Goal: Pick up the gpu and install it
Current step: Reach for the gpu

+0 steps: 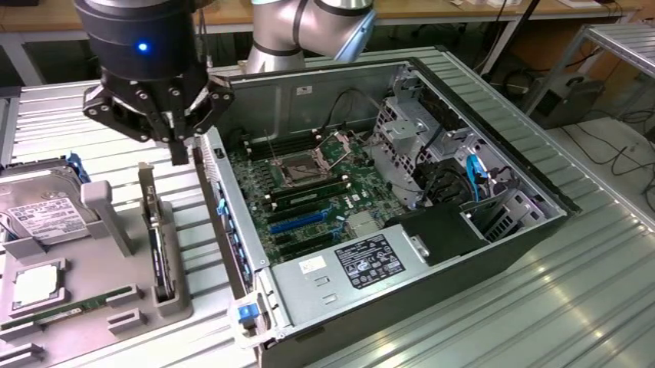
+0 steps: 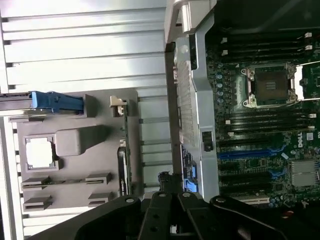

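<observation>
The gpu [image 1: 156, 238] is a thin black card standing on edge in a slot of the grey holder [image 1: 113, 230], its narrow silver bracket [image 1: 146, 188] pointing up. My gripper [image 1: 180, 153] hangs just above and slightly beyond the bracket end, between the holder and the computer case wall. Its fingers look shut with nothing in them. In the wrist view the gripper [image 2: 172, 189] is over the gap beside the case, and the gpu [image 2: 121, 170] shows as a dark edge along the holder.
The open computer case [image 1: 511, 230] lies on the exterior view's right, with the motherboard and its blue slots [image 1: 297, 220] exposed. The holder also carries a hard drive [image 1: 46, 215], a processor [image 1: 36, 284] and a green memory stick [image 1: 72, 310]. The table is ribbed metal.
</observation>
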`<action>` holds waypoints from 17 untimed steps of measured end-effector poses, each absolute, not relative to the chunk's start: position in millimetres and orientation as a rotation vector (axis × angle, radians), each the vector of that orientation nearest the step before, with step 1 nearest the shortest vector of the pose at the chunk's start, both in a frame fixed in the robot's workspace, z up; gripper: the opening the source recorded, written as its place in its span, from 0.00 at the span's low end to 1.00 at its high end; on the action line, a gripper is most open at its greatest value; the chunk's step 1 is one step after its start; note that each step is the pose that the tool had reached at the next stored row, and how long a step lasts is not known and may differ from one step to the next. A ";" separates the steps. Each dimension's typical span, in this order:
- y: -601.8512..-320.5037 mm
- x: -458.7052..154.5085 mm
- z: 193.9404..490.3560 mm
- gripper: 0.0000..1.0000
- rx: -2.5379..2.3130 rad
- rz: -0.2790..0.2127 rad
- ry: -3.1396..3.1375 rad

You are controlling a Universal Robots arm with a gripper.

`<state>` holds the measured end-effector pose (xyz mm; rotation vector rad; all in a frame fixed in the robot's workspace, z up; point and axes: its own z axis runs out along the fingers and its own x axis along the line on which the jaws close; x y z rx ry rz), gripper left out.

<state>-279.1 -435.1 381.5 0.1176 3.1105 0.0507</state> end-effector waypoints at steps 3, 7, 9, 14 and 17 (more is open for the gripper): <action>-436.7 -292.1 379.4 0.11 0.118 0.049 3.111; -441.7 -308.4 375.1 0.11 0.118 0.047 3.111; -446.1 -312.9 372.9 0.11 0.118 0.045 3.110; -451.5 -323.1 369.0 0.11 0.117 0.042 3.110; -451.6 -323.4 368.9 0.11 0.117 0.042 3.110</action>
